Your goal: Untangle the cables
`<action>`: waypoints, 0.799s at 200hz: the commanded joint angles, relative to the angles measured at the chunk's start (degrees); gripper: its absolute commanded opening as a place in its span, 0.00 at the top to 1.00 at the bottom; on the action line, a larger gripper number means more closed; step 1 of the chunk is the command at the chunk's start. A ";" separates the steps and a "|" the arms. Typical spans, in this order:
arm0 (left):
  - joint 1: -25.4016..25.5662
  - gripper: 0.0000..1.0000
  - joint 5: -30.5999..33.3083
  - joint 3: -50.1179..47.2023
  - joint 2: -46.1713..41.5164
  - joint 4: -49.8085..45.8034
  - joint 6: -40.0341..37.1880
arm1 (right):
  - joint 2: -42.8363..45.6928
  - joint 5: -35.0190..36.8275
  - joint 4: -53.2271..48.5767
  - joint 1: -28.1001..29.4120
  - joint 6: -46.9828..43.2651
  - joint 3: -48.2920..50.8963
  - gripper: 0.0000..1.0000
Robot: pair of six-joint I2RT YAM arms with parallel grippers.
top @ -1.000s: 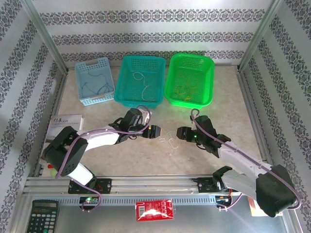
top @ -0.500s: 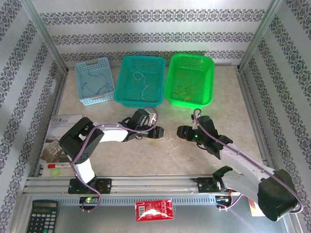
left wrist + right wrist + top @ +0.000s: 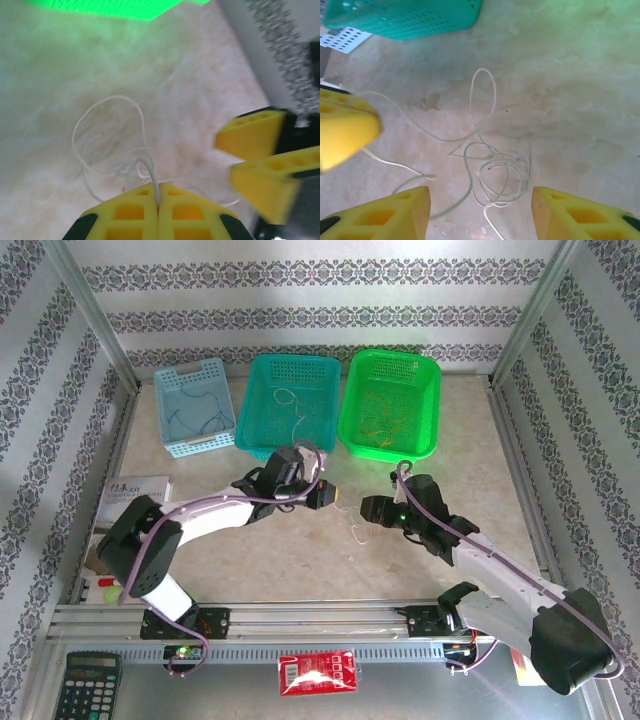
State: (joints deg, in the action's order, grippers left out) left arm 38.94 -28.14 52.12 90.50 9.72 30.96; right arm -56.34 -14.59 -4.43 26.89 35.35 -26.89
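A small tangle of thin white cables (image 3: pixel 496 170) lies on the beige tabletop (image 3: pixel 300 560) between the two arms, its loops crossing each other. My left gripper (image 3: pixel 158 190) is shut on one white strand (image 3: pixel 150 172) that rises from the tangle into its yellow fingers; in the top view it (image 3: pixel 330 496) hovers just left of the cables (image 3: pixel 355 532). My right gripper (image 3: pixel 480 192) stands open just right of the tangle, nothing between its fingers, and in the top view it (image 3: pixel 366 508) faces the left one closely.
Three baskets line the back: light blue (image 3: pixel 195 405) with blue strands, teal (image 3: pixel 290 405) with a white strand, green (image 3: pixel 390 405) with yellow strands. A booklet (image 3: pixel 135 495) lies at left. A calculator (image 3: pixel 88 685) and red packet (image 3: pixel 318 673) sit in front of the rail.
My left gripper has moved back toward the baskets and closed on the white strand. The right gripper has barely shifted.
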 commanded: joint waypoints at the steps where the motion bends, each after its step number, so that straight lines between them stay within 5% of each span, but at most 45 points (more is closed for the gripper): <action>1: 0.09 1.00 -2.33 3.00 -4.12 -6.10 -2.54 | 0.47 -2.00 1.25 0.35 -1.99 -3.07 0.44; 160: -1.83 1.00 -2.27 5.98 -14.38 -8.04 0.70 | 8.11 -7.48 3.41 -2.06 1.59 -7.96 0.40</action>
State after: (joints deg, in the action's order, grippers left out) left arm 38.11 -30.00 56.58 77.80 3.38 31.73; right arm -50.09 -19.70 -3.33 25.21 35.90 -33.15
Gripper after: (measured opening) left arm 0.049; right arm 0.598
